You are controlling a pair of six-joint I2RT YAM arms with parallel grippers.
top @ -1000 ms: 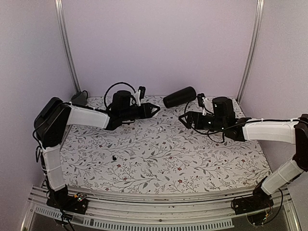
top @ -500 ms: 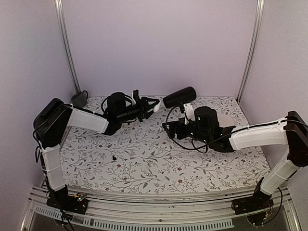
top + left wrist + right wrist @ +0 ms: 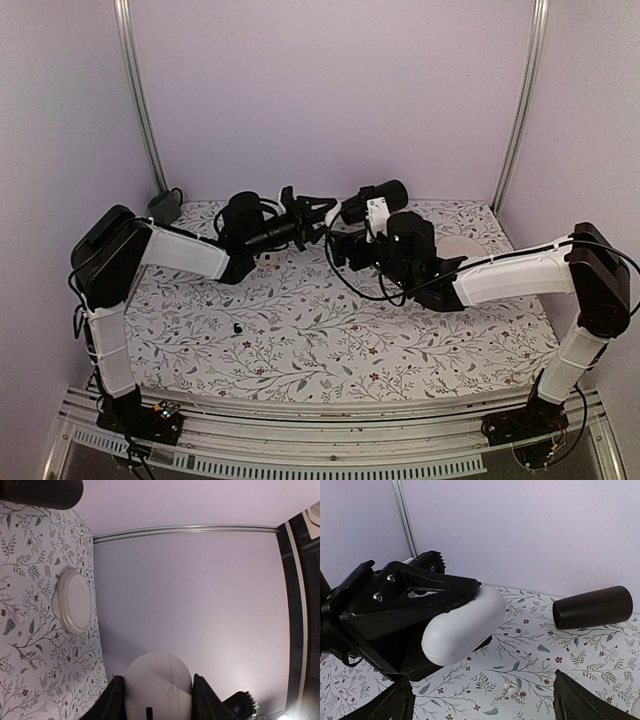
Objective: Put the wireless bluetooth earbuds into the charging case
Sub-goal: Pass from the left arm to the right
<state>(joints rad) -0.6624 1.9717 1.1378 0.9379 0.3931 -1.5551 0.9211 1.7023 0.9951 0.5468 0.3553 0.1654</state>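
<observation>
The left end effector (image 3: 320, 212) clamps the glossy white, rounded plastic charging case (image 3: 462, 627), facing the spread-open right end effector (image 3: 482, 690); beneath the case, two tiny glossy white pieces, seemingly the earbuds (image 3: 509, 688), lie on the floral-patterned desk (image 3: 540, 652).

No text, label, brand, number or sign can be read on the charging case (image 3: 462, 630) or the floral table (image 3: 330, 335).

The floral desk (image 3: 330, 340) carries a black cylinder (image 3: 592, 607) on its side near the far edge; a pale round dish (image 3: 74, 601); a tiny black bit (image 3: 238, 327); small white earbuds (image 3: 508, 687) near the cylinder.
</observation>
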